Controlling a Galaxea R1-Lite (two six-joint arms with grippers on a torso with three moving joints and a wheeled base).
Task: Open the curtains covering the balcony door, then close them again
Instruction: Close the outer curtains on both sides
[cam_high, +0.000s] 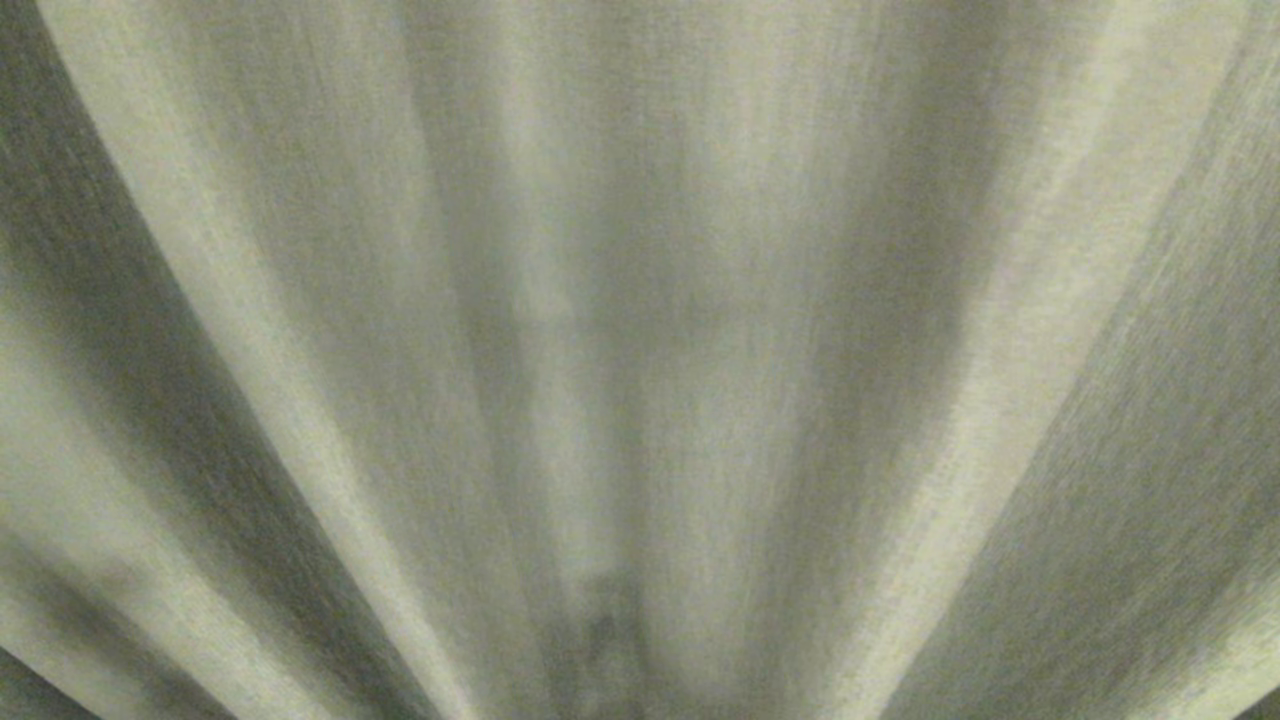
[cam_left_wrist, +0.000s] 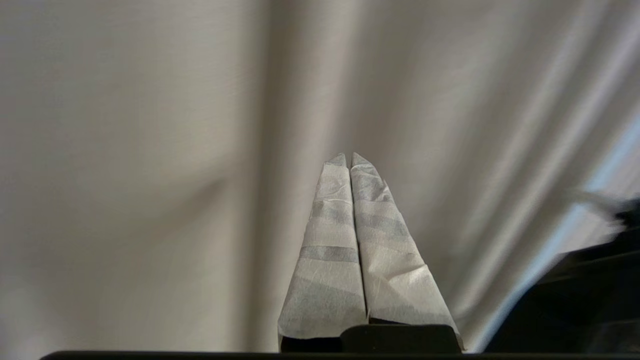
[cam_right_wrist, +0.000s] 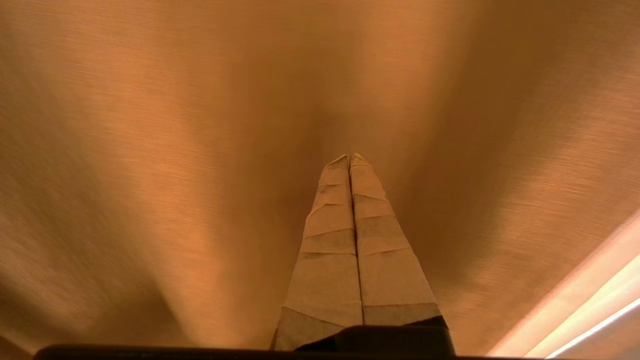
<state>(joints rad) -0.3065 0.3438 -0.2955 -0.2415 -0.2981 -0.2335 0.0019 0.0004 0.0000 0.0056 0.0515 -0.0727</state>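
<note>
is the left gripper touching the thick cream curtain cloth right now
Cannot tell. In the left wrist view the left gripper, its tape-wrapped fingers pressed together with nothing between them, points at the pleated cream-beige woven curtains, but no contact or gap shows plainly.

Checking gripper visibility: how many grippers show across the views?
2. The tape-wrapped left gripper appears in the left wrist view, the tape-wrapped right gripper in the right wrist view, both shut empty before the cream-beige pleated curtains. The head view shows neither.

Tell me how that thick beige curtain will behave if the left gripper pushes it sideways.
The curtain hangs in deep soft pleats, so it will probably fold and bunch rather than move stiffly. Its dense woven cloth looks fairly heavy, so it may swing back. The left gripper, shut with nothing between its taped fingers, could slide across it.
</note>
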